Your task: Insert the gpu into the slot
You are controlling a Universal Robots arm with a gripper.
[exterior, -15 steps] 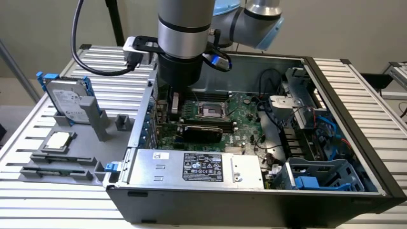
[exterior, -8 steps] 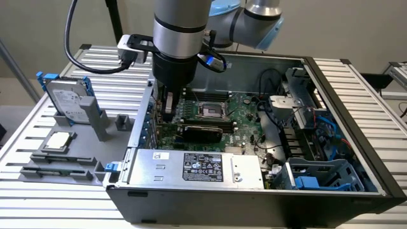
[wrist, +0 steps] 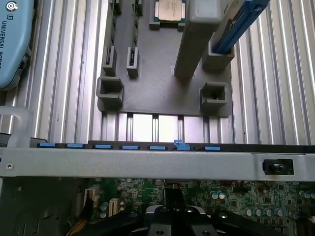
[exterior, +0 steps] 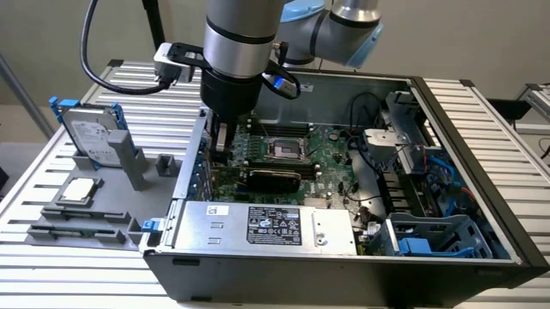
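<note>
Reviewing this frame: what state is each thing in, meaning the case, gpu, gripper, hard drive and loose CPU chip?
Computer case: on its side, open, motherboard exposed.
gpu: on the motherboard, apart from the gripper; whether it is seated cannot be told.
gripper: down inside the case, by the wall at the exterior view's left.
Hard drive: upright in the grey fixture.
CPU chip: flat on that fixture.

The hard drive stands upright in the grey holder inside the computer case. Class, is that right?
No. The hard drive stands upright in the grey holder, but outside the computer case, beside it, as the exterior view shows.
</note>
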